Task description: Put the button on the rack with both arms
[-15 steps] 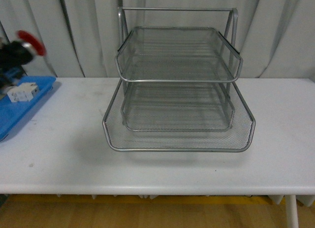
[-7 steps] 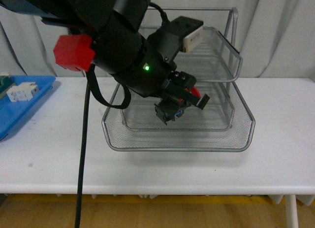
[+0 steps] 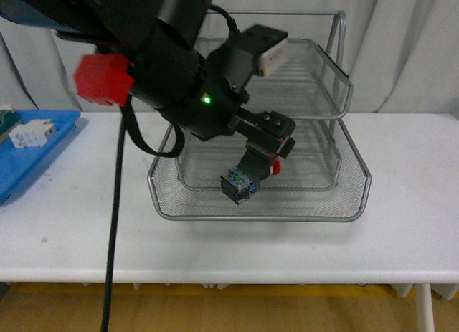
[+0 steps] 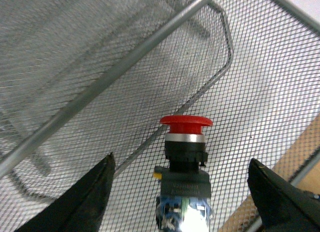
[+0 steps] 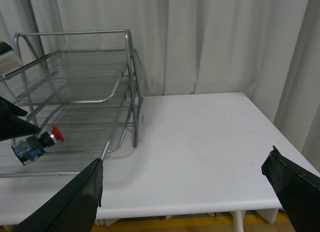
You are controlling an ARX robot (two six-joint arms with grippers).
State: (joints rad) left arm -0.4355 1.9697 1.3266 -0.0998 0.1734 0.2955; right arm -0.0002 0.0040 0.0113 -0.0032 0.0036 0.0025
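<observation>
The button (image 3: 242, 181), red mushroom cap and dark body with bluish contacts, lies tilted low in the bottom tray of the silver wire-mesh rack (image 3: 301, 218). My left gripper (image 3: 259, 160) hangs just above it, open. In the left wrist view the button (image 4: 185, 162) sits between the spread fingers (image 4: 92, 197), touching neither, over the rack mesh (image 4: 125, 66). My right gripper (image 5: 185, 197) is open and holds nothing, off to the rack's right over the white table. From there the button (image 5: 37, 142) shows inside the rack (image 5: 129, 56).
A flat blue tray (image 3: 29, 167) at the table's far left holds a white block (image 3: 32, 135). The left arm's black bulk covers much of the rack's upper trays. Grey curtains hang behind. The table's front edge (image 3: 229, 274) is near.
The left arm swung from the far left over the blue tray to the rack. Its jaws have opened, and the button has dropped from them lower into the bottom tray.
</observation>
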